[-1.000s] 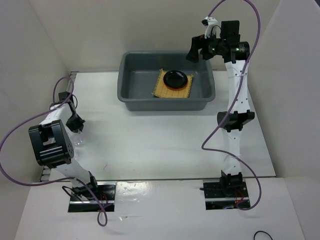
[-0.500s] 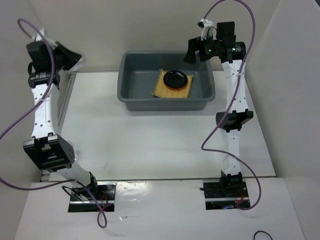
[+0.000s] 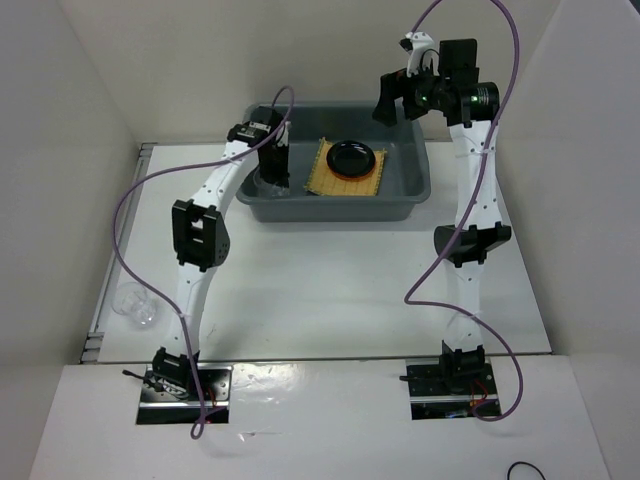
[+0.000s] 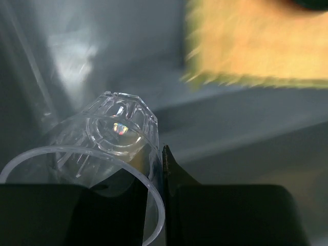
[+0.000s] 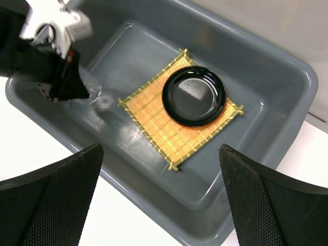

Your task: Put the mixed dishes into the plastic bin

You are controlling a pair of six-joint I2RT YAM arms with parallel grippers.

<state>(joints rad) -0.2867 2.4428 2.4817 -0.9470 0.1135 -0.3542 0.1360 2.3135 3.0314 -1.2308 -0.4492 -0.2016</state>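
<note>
The glass (image 4: 110,138) is inside the bin (image 3: 330,208), low over the left part of the bin floor. It is tipped, with its faceted base pointing away from the wrist. The left gripper (image 3: 275,172) is pinched narrow on the glass wall near the rim, one finger (image 4: 177,177) outside it. Whether the base touches the floor cannot be told.

Just right of the glass, and apart from it, is the frayed left edge of the mat (image 3: 345,170). The mat lies flat and a little skewed on the bin floor. The black plate (image 3: 355,157) sits on its far right part. Mat and plate take up the middle of the floor. Bare floor shows on the left, between the mat and the left wall, where the left arm comes in over the rim.

The bin stands at the middle of the tabletop's (image 3: 330,290) far edge. The right gripper (image 3: 393,100) hangs above the bin's far right corner with its jaws spread wide and nothing between them.

A second glass (image 3: 137,307) is at the left edge of the tabletop towards the near corner, well apart from the bin.
</note>
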